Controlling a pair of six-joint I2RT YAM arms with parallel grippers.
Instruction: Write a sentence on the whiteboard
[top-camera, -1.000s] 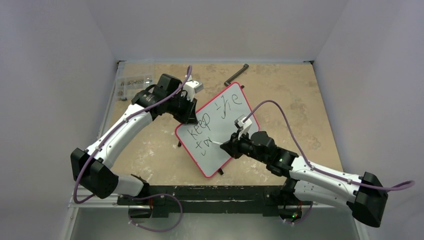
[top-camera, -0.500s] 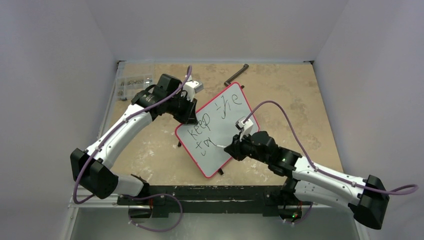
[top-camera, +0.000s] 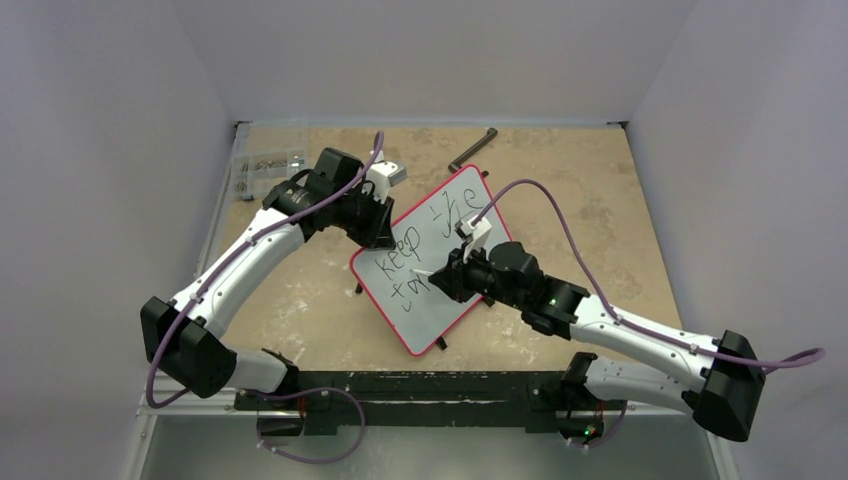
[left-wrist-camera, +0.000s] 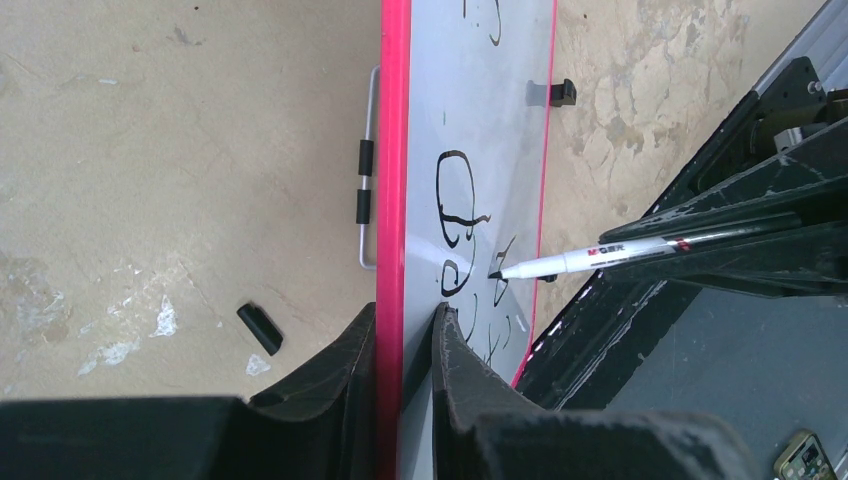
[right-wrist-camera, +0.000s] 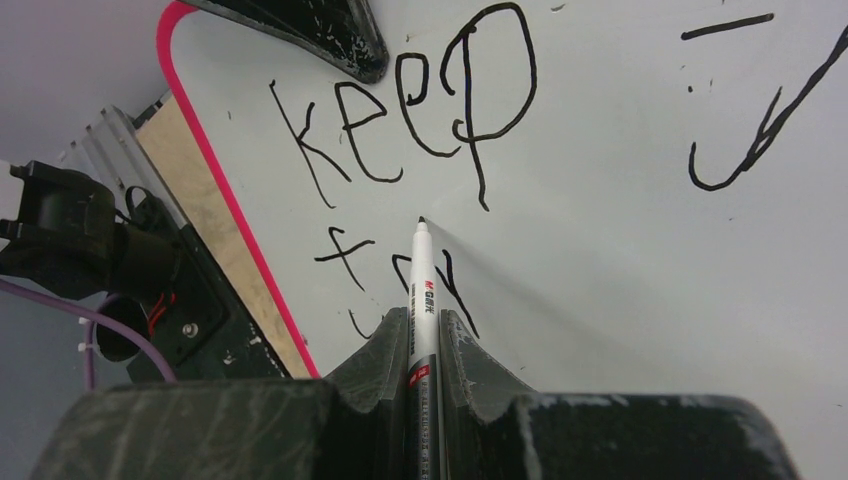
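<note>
The whiteboard (top-camera: 425, 322), pale with a red rim, stands tilted on the table. My left gripper (top-camera: 378, 228) is shut on its upper-left edge, one finger on each face (left-wrist-camera: 405, 330). The sentence (right-wrist-camera: 410, 110) reads "keep" and part of "the" in black, with a few strokes like "fa" (right-wrist-camera: 395, 270) below. My right gripper (top-camera: 447, 280) is shut on a white marker (right-wrist-camera: 423, 290). The marker's tip lies just under the "p" of "keep", at or just off the surface. The marker also shows in the left wrist view (left-wrist-camera: 590, 257).
A dark metal bar (top-camera: 472, 148) lies at the back of the table. A clear box of small parts (top-camera: 268, 165) lies at the back left. A small black cap (left-wrist-camera: 260, 328) lies on the table behind the board, near its wire stand (left-wrist-camera: 367, 170).
My right gripper has carried the marker a little left and up, to just under "keep". My left gripper and the board have not moved.
</note>
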